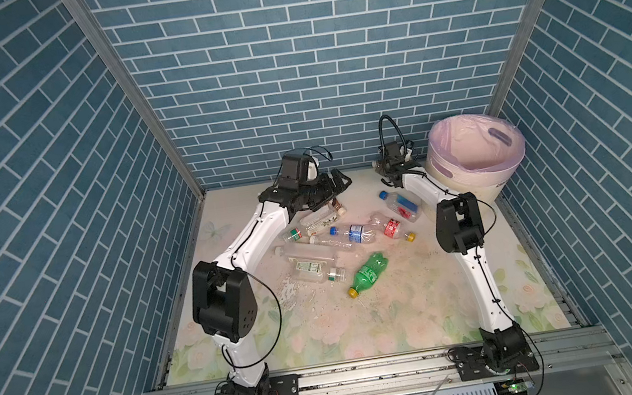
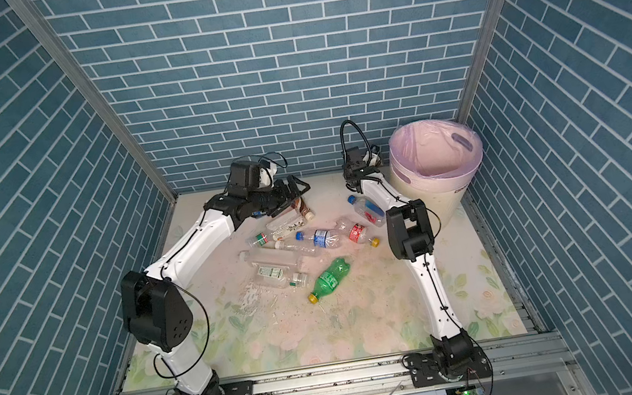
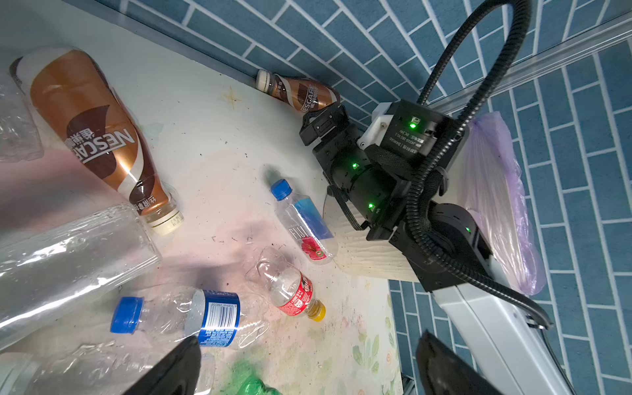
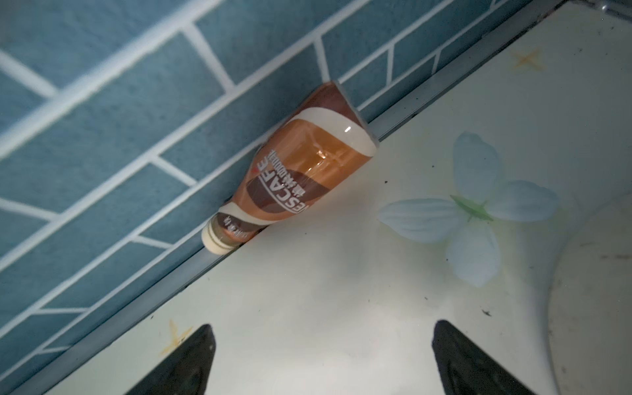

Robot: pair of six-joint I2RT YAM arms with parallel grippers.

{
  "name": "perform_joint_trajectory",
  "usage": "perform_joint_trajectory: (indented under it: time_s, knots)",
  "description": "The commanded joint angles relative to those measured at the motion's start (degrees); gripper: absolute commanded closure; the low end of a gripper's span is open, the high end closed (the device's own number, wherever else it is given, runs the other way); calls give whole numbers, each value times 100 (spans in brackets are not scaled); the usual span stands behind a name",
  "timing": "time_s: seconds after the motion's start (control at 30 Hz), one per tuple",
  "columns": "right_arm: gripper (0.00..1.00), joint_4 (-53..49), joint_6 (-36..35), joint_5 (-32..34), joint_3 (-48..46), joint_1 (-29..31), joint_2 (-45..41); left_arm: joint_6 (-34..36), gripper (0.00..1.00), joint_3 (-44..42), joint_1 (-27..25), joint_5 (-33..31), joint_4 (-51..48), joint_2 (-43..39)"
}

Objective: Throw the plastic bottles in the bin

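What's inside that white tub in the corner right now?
Only its pale pink-lilac bag liner shows inside the bin in both top views; nothing lies in the visible part. The near wall hides its bottom.

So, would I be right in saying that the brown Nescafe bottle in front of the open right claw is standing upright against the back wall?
Not quite: the brown Nescafe bottle is lying on its side, not standing upright, as the right wrist view shows. The rest holds: it is against the back wall, in front of the open right claw.
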Motion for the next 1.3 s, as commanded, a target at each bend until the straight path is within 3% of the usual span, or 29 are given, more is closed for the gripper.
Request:
perform_joint_trajectory:
  time_s: [0.0, 0.33, 0.67, 1.27]
  knots:
    - [1, 568, 704, 101, 96, -44, 137, 99, 1, -44, 38, 116, -36, 111]
    - [1, 921, 1431, 52, 356, -275, 609, 305, 1, 210, 178, 328, -363, 303]
    - [1, 1877, 1583, 327, 56, -354, 703, 446, 1, 328, 348, 457, -565, 369]
    - [1, 2080, 2144, 556, 935, -637, 1606, 367, 1, 527, 472, 899, -675, 788]
